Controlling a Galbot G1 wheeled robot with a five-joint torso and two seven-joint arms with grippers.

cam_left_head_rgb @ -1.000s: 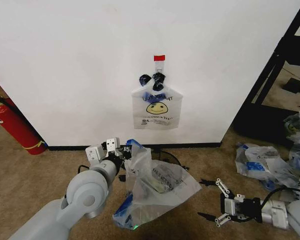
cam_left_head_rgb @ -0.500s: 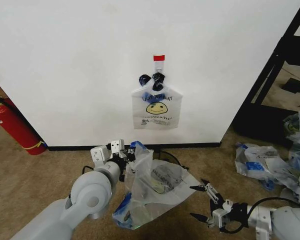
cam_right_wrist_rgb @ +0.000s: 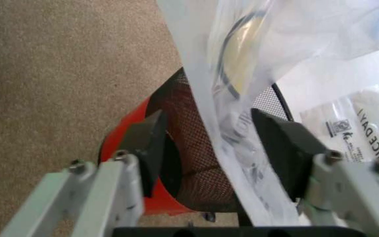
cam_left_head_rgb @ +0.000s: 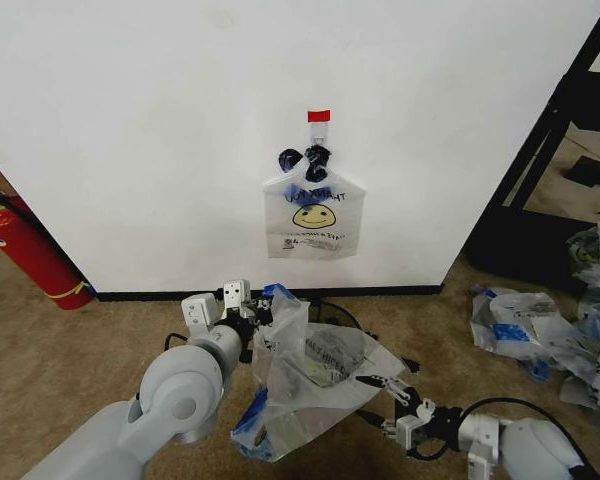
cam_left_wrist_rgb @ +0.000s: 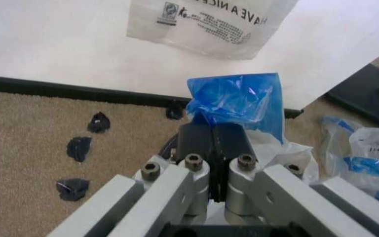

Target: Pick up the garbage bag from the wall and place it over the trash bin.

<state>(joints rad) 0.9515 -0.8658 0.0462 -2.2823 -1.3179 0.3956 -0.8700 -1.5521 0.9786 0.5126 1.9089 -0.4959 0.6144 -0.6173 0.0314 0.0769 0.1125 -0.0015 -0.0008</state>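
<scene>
Draped over the trash bin (cam_right_wrist_rgb: 196, 163) on the carpet: the garbage bag (cam_left_head_rgb: 315, 375), blue handle pinched in the left hand (cam_left_wrist_rgb: 217, 143). Right hand (cam_left_head_rgb: 382, 395) spread astride its film. Behind, wall bag (cam_left_head_rgb: 313, 217) reading "HAVE A NICE DAY".

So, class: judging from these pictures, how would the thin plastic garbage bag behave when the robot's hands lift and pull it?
The garbage bag is probably floppy: it sags in crumpled folds below the left hand, which pinches one blue-taped handle. It looks light, since a single pinch holds it up. It may slip or stretch: the film passing between the open right hand fingers looks thin and glossy.
</scene>
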